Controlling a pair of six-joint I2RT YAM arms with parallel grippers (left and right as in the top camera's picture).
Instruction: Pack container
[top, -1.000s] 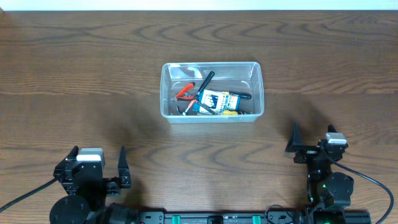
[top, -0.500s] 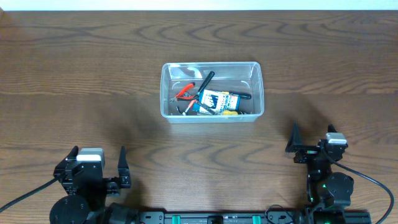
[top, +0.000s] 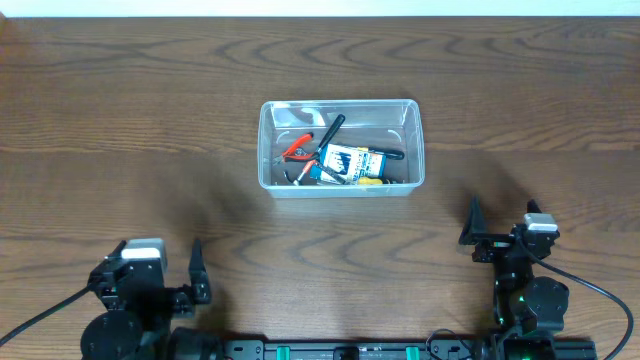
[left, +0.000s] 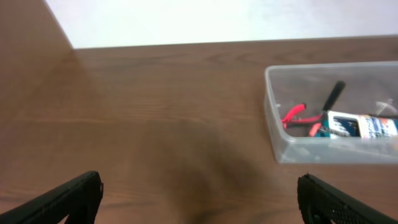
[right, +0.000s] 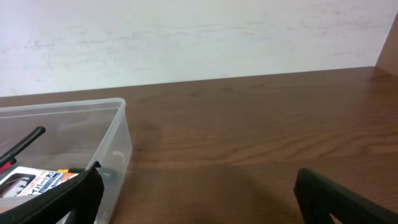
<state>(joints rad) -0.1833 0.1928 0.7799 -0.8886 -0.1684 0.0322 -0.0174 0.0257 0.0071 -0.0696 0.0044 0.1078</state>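
The clear plastic container (top: 341, 102) stands upright in the middle of the table. Inside lie red-handled pliers (top: 297, 148), a black-handled tool (top: 332, 129), a blue-and-white box (top: 348, 162) and a small yellow item (top: 371, 182). My left gripper (top: 158, 250) is at the near left edge, open and holding nothing, well away from the tub. The left wrist view has its fingers (left: 68, 200) wide apart over bare wood, with the container (left: 274, 121) ahead on the right. My right gripper (top: 503, 218) is open at the near right, and its view shows the container (right: 118, 146) at the left.
Dark wood table (top: 120, 130) spreads all round the tub. A white wall (right: 199, 37) rises behind the table's far edge. Arm bases and cables sit along the near edge (top: 350, 350).
The left gripper has barely moved. The tub, its contents and the right arm are unchanged.
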